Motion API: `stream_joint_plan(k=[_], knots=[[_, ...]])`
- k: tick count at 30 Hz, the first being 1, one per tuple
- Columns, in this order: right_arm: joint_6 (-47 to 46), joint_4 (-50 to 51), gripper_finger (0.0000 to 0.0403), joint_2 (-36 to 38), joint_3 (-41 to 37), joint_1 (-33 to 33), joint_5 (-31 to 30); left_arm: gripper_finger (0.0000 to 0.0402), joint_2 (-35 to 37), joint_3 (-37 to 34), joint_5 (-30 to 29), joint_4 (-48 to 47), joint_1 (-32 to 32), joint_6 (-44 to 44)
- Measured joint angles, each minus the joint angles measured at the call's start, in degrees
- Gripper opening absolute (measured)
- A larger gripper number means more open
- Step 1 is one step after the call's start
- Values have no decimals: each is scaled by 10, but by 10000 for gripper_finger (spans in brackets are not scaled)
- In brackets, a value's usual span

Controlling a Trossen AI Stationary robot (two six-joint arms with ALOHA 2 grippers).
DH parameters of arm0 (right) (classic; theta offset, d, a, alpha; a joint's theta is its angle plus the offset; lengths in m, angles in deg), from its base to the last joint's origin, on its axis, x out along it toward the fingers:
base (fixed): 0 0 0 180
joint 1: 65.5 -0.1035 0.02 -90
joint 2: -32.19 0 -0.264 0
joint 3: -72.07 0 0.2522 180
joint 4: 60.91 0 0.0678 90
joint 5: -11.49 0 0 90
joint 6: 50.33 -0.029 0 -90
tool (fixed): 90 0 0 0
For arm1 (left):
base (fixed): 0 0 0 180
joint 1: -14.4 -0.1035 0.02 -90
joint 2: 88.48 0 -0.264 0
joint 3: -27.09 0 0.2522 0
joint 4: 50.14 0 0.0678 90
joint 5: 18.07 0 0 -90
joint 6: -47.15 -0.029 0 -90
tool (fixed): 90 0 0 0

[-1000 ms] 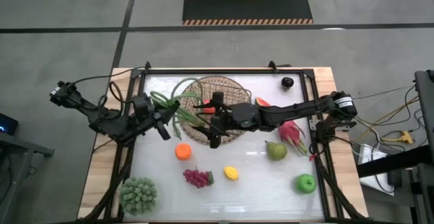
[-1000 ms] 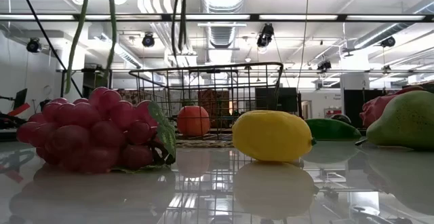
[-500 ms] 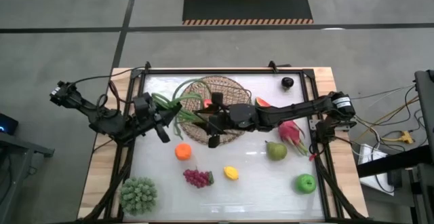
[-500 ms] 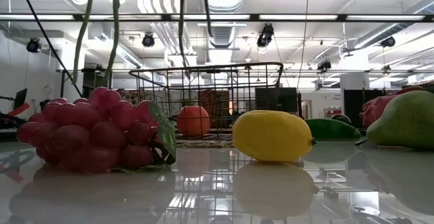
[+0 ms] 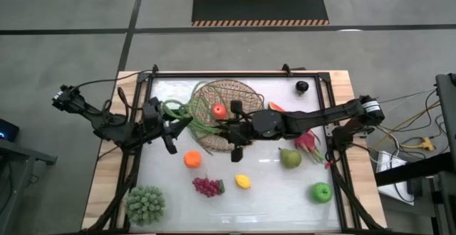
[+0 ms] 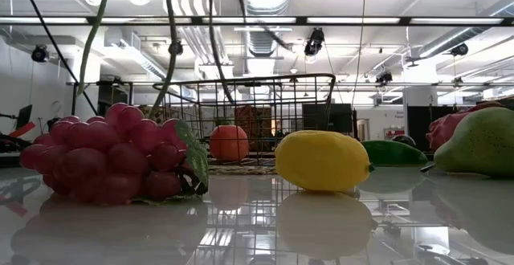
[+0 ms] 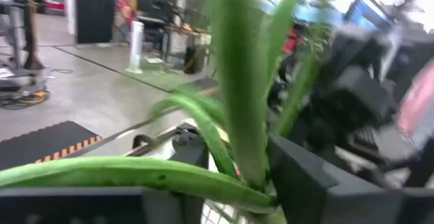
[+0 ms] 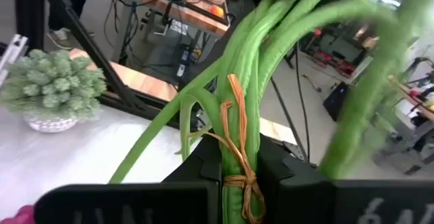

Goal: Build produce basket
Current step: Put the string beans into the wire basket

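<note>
Green stalks [image 8: 237,136] have changed hands: the right gripper [image 5: 235,130], which stood wide a second ago, has clamped shut on the tied end of the bundle, which sits between its fingers [image 8: 122,200] above the basket [image 5: 228,96]. The left gripper [image 5: 167,124], tight until now, is letting go; the stalks lie between its fingers [image 7: 305,183], but whether they press is unclear. This looks like a handover, so laying the bundle in the basket probably falls to the right arm.

We saw the green stalks [image 5: 187,114] held above the woven basket [image 5: 246,92], a red apple [image 5: 219,110] lying inside it.
</note>
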Motion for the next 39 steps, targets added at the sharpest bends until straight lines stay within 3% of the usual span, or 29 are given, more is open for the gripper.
stream_joint_plan(k=[6,15,22,26,34,39], knots=[[-42,79,24,43,0,-1,2,184,23,0,45,-83,0,4],[-75,179,24,119,29,-18,2,187,74,0,54,-229,-1,4],[-83,243,22,149,79,-17,-2,187,96,0,56,-283,-1,0],[-83,286,22,146,115,-17,-3,187,93,0,59,-247,-1,-51],[-76,340,21,97,160,-17,-2,187,15,3,129,37,0,-268],[-74,365,21,72,178,-17,-22,199,-27,33,135,59,-7,-302]])
